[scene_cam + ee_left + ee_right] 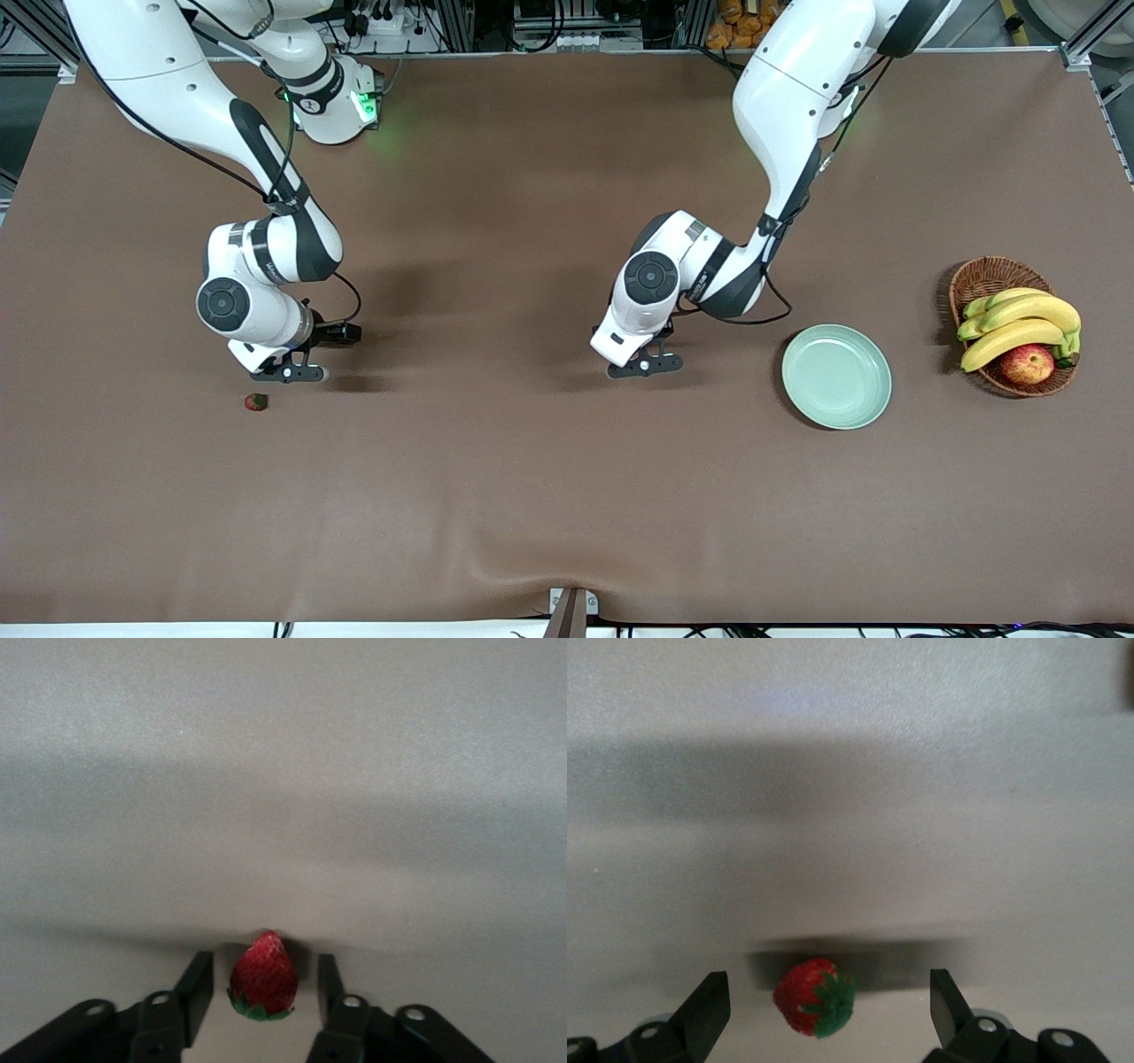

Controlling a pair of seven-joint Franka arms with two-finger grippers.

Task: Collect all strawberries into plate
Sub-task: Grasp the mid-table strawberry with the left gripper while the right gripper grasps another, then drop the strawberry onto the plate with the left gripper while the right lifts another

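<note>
No readable text, label or number shows anywhere.

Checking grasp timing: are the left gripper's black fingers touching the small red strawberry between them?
Apart. The left wrist view shows table on both sides between the fingers and the strawberry.

Counter (532, 496) covered by brown matte cloth, rippled at near edge. Metal frame rails (461, 22) and cables (567, 35) along the top. Light even, shadows soft.

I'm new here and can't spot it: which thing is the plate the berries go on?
Start at the wicker basket of bananas at the left arm's end of the brown table. Beside it, toward the table's middle, lies the plate. It is round, shallow, pale mint green, glossy and bare.
</note>
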